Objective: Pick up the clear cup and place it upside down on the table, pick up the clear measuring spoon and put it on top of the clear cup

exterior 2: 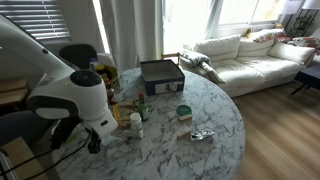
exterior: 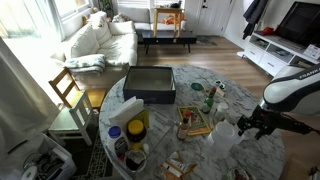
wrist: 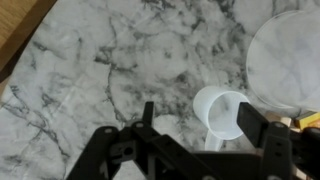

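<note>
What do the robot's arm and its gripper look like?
The arm is white, with thick rounded links and dark bands at the joints. The gripper is black, with angular linkage bars and two flat fingers. The marking FRANKA can be read on the arm.

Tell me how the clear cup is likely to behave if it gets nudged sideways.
Probably light: the clear cup looks like thin translucent plastic, seemingly empty. It may slide easily on the smooth marbled table. Being fairly tall for its width, it could tip.

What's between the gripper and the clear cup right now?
In the wrist view, the clear measuring spoon, lying between the gripper's open fingers just short of the clear cup.
</note>
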